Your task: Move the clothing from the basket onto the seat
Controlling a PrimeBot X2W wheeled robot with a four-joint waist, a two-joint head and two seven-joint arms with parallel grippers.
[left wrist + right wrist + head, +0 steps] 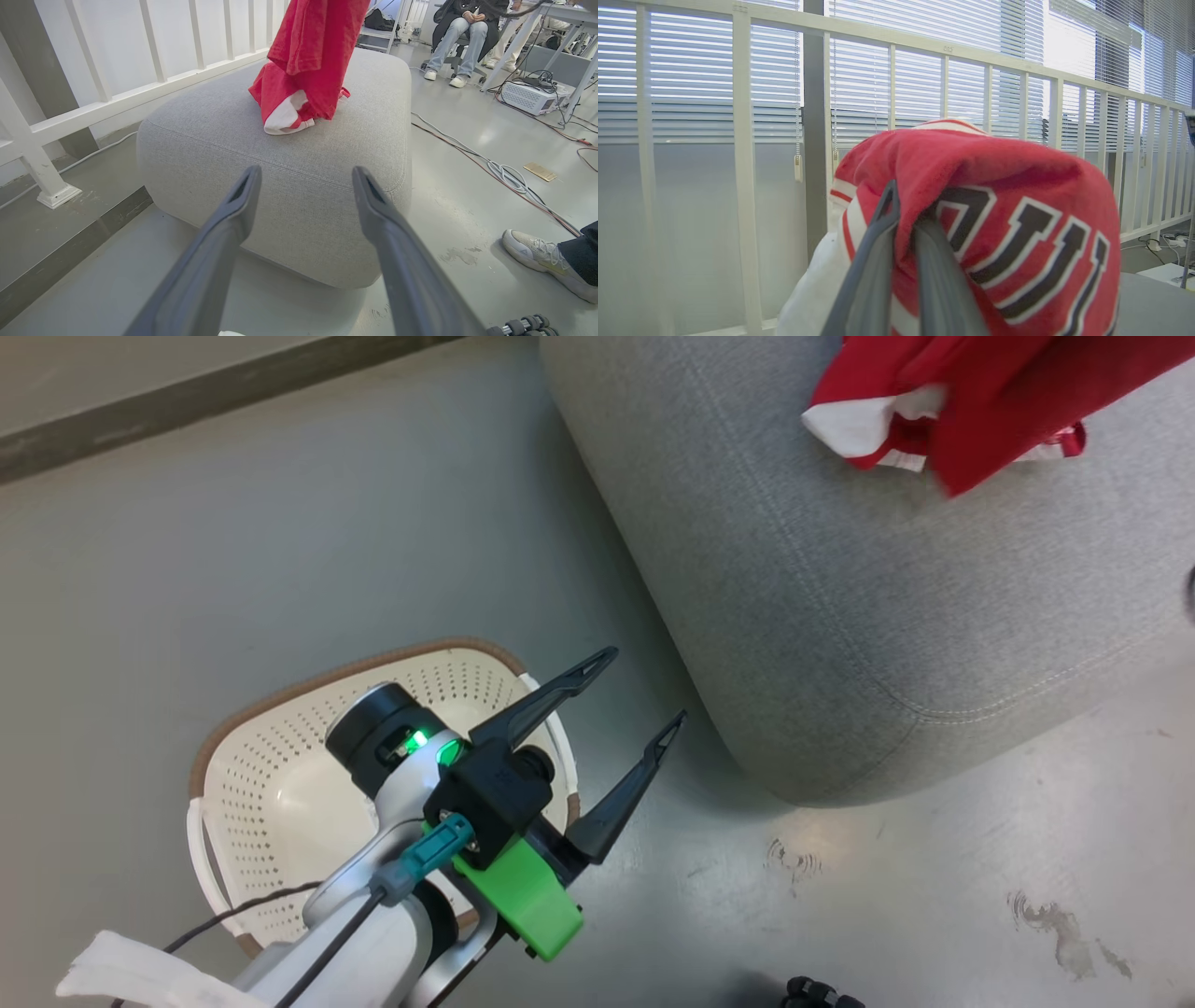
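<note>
The cream basket (271, 775) sits on the floor at the lower left; what shows of its inside is bare, and my left arm hides part of it. Above its right rim my left gripper (646, 686) (306, 175) stands open and holds nothing, fingers pointing at the grey seat (840, 616) (280, 140). Red clothing with white trim (980, 392) (308, 60) hangs from above, its lower end resting on the seat's top. In the right wrist view my right gripper (906, 205) is shut on a fold of the red garment with white-outlined black lettering (1017, 210).
A white railing (93, 107) runs behind the seat. Cables (504, 172) trail over the floor to the seat's right. A person's shoe (542, 254) is on the floor nearby, and a seated person (467, 23) is further back. Grey floor lies between basket and seat.
</note>
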